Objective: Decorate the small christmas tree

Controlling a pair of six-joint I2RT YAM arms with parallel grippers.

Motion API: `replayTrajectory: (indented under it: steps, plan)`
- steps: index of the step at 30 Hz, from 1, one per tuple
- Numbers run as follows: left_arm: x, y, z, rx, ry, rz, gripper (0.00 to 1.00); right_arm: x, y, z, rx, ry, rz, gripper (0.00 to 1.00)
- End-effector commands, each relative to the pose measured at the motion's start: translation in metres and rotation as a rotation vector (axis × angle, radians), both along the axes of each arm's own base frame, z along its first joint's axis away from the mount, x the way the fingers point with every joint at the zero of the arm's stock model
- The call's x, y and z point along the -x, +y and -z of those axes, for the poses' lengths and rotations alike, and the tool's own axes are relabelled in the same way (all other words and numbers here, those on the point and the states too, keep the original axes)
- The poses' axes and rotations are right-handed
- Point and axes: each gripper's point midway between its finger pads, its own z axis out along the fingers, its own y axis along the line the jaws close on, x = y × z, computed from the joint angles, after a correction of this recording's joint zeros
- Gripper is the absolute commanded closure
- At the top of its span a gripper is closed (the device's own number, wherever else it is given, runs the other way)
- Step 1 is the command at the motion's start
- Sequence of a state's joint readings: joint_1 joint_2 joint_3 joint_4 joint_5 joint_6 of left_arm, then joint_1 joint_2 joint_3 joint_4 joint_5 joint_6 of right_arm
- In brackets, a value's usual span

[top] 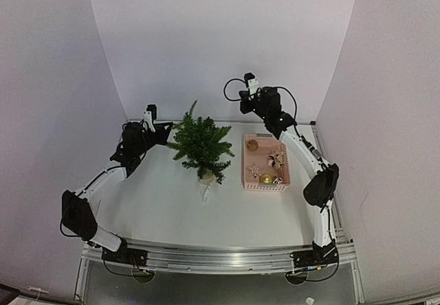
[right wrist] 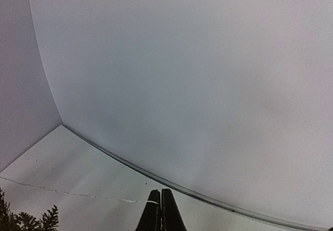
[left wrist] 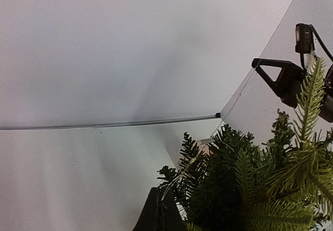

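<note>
The small christmas tree (top: 201, 145), dark green and bushy, stands mid-table in a pale round pot (top: 206, 176). My left gripper (top: 163, 134) is at the tree's left side. In the left wrist view it (left wrist: 161, 192) is shut on a thin pale wire (left wrist: 183, 175) that runs into the branches (left wrist: 244, 189). My right gripper (top: 242, 97) is raised behind the tree to its right. In the right wrist view it (right wrist: 161, 192) is shut on a thin pale wire (right wrist: 78, 193) stretching left toward the tree tips (right wrist: 26, 221).
A pink basket (top: 265, 187) right of the tree holds a gold ball (top: 252, 144), a pink flower (top: 276, 159), a star (top: 254, 170) and another gold ball (top: 266, 178). A small white piece (top: 207, 194) lies in front of the pot. White walls enclose the table.
</note>
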State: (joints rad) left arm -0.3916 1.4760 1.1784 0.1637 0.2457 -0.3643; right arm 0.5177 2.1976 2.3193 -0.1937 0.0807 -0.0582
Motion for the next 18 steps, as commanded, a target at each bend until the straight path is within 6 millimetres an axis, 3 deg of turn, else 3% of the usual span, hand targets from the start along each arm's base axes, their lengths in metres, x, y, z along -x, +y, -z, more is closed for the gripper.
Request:
replayTrajectory:
  steps: [1,4,7,15,18]
  plan:
    - [-0.008,-0.005,-0.022,0.038,-0.045,0.013,1.0,0.017,-0.016,0.024,-0.037,0.168,-0.008,1.0]
    - [-0.009,-0.008,-0.015,0.037,-0.028,0.027,1.0,0.03,-0.027,0.05,-0.014,0.265,-0.002,1.0]
    - [-0.01,-0.01,-0.008,0.036,-0.012,0.036,1.0,0.045,-0.038,0.063,-0.003,0.331,0.009,1.0]
    - [-0.006,-0.022,-0.004,0.038,-0.029,0.116,1.0,0.085,-0.038,0.07,-0.076,0.494,-0.067,1.0]
    - [-0.002,-0.024,-0.008,0.041,-0.048,0.133,0.9,0.097,-0.034,0.077,-0.131,0.569,-0.091,1.0]
